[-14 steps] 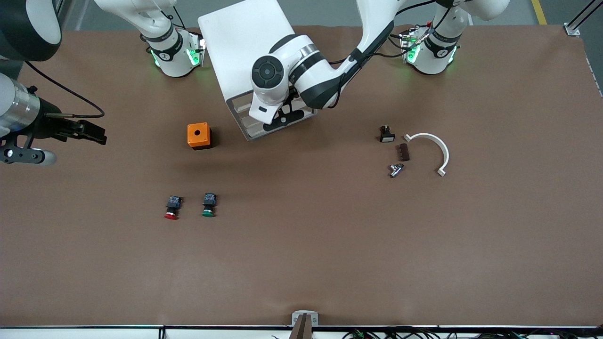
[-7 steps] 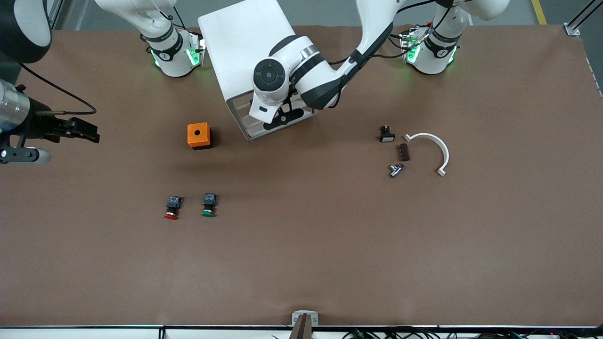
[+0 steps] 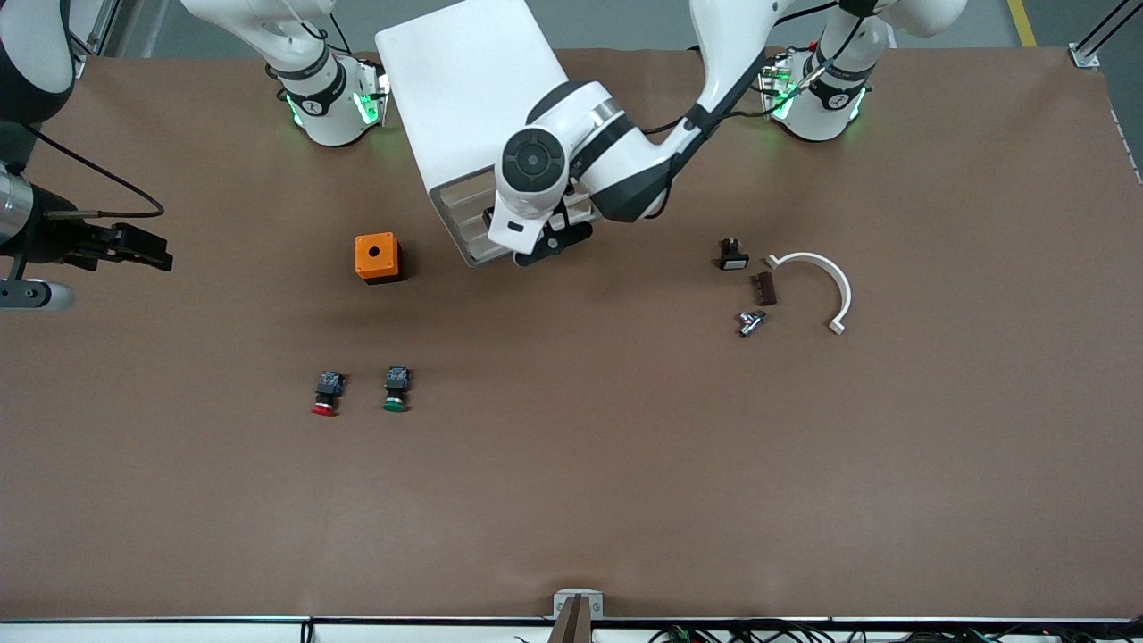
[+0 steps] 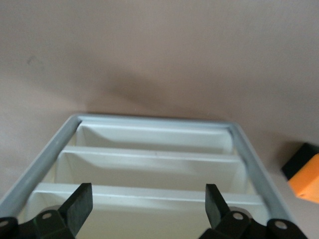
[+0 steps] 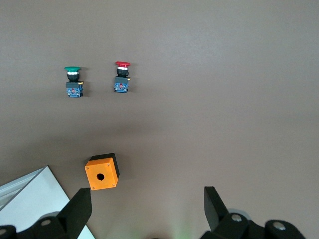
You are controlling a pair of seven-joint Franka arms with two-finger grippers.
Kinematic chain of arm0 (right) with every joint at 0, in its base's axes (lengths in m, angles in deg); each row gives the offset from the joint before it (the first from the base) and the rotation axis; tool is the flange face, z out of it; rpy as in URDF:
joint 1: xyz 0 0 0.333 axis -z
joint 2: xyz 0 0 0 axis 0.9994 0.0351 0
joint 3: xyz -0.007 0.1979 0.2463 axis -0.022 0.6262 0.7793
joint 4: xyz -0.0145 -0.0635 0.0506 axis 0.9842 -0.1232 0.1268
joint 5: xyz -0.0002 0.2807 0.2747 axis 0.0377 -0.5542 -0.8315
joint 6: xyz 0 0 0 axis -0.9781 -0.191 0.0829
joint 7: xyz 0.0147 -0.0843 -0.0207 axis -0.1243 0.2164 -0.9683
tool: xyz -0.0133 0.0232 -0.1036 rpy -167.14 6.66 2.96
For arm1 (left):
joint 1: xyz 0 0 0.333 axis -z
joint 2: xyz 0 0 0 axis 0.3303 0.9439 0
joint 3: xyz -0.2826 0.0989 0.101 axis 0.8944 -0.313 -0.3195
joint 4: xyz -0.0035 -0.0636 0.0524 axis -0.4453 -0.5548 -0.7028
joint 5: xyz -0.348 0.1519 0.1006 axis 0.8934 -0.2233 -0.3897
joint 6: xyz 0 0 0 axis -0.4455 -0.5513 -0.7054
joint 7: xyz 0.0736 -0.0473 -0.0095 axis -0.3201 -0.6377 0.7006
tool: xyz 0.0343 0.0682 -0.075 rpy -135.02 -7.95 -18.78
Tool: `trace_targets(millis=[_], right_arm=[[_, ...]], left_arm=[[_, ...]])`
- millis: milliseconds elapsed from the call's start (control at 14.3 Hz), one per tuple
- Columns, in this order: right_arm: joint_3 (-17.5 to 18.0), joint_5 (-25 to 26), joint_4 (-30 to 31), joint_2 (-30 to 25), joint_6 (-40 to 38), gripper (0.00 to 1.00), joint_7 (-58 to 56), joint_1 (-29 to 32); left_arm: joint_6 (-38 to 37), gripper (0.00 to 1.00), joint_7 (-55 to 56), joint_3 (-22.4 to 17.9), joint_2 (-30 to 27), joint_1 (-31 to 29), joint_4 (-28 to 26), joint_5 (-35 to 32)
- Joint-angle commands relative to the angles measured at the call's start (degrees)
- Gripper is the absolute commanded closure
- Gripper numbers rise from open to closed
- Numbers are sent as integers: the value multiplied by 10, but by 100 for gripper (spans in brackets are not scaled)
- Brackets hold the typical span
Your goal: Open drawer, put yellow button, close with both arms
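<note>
At the cabinet's (image 3: 464,98) front, where the stacked white drawer fronts face the front camera, the left gripper (image 3: 543,239) is held low over the drawer (image 4: 154,133) edges, its arm reaching in from its base at the left arm's end of the table. In the left wrist view its fingers (image 4: 79,204) are seen spread wide with nothing between them, and the long axis of the drawer fronts is seen running across from one finger to the other, so the fingers straddle the width of a front instead of pinching it. Whether any front is touched cannot be told.

The yellow button is not seen anywhere; it cannot be told from these views whether it already lies inside a drawer. Only a red-capped button (image 3: 326,393) and a green-capped button (image 3: 396,388) are found on the table, side by side and nearer the front camera than the orange box (image 3: 376,256).

The right gripper (image 3: 134,248) hangs over the table edge at the right arm's end, well apart from the cabinet, its fingers (image 5: 77,211) likewise wide open and empty. The left arm is by far the nearer to the drawer, so the coming push or pull is judged to fall to it first.
</note>
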Motion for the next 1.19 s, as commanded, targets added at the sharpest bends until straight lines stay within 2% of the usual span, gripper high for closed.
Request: trace_targets(millis=[0, 280, 700, 1120], right_arm=[[8, 5, -2, -2, -7, 0, -9, 13], [8, 6, -3, -2, -7, 0, -9, 13], [8, 6, -4, -1, -3, 0, -6, 13], [9, 7, -37, 9, -6, 0, -2, 14]], left_arm=[[-4, 1, -8, -3, -32, -23, -9, -4], [-84, 1, -46, -1, -80, -59, -7, -103], [-166, 1, -208, 0, -192, -192, -7, -104], [-262, 1, -361, 0, -255, -305, -9, -104]])
